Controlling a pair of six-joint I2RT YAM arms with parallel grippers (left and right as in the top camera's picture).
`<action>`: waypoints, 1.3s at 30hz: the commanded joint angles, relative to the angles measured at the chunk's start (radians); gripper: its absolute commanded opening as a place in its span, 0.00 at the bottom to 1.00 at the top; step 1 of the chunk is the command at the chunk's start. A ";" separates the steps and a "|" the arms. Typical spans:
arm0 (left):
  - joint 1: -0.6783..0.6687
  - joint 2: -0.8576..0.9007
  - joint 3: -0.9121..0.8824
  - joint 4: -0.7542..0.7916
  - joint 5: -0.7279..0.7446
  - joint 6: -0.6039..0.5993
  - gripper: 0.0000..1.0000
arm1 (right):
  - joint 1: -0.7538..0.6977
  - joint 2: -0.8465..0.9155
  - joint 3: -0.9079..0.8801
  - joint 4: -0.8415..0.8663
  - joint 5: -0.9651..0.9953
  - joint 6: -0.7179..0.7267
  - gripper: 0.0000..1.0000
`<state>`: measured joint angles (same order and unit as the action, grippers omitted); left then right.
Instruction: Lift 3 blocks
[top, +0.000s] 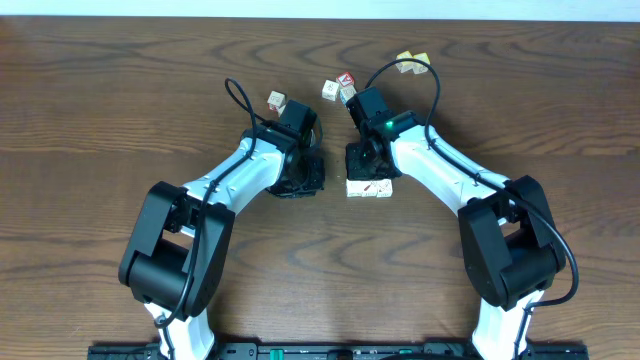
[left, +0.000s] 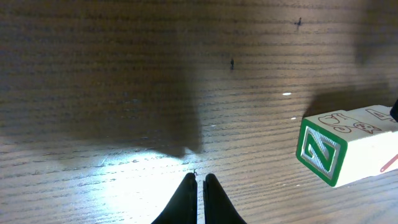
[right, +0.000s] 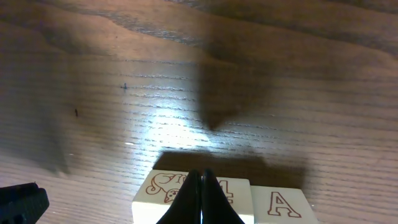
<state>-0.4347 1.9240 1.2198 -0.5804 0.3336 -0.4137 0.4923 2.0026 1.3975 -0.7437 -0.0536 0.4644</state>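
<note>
**Three blocks not yet off the table with both arms close by**

The three blocks (top: 369, 188) lie side by side in a short, touching row on the wooden table (top: 100, 110), near its middle and between the two arms. None of them has left the surface, so the lift itself remains to be done.

The right gripper (right: 200, 175) has its fingers pressed together with nothing between them. In the right wrist view its tips hang over the far edge of the row, above a picture-faced cube (right: 163, 186) and beside the cube marked A (right: 283, 205). Whether the tips rest on the wood or only hover above it is hard to judge from this angle.

The left gripper (left: 200, 178) is likewise pinched shut and empty, low over bare tabletop. The green-bordered Z face (left: 323, 151) at the row's end sits off to its side, apart from the tips.

With both claws closed and neither gripping a cube, the likely plan is to squeeze the row from its two ends and raise it as one piece. That would call for each arm to meet an end face squarely.

A lone cube (top: 277, 100), a red-topped cluster (top: 340, 87) and a pale yellow pair (top: 412, 62) sit farther back, untouched.
</note>
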 joint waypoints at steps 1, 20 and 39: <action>-0.001 -0.015 0.010 -0.006 -0.013 0.012 0.07 | 0.024 0.012 -0.005 -0.010 -0.007 0.037 0.01; -0.001 -0.015 0.010 -0.006 -0.013 0.012 0.08 | 0.026 0.012 -0.005 -0.008 0.005 0.036 0.01; -0.001 -0.015 0.010 -0.002 -0.013 0.013 0.07 | -0.060 0.013 0.051 -0.102 0.026 0.006 0.01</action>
<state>-0.4347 1.9240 1.2198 -0.5800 0.3336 -0.4133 0.4194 2.0029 1.4422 -0.8429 -0.0368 0.4850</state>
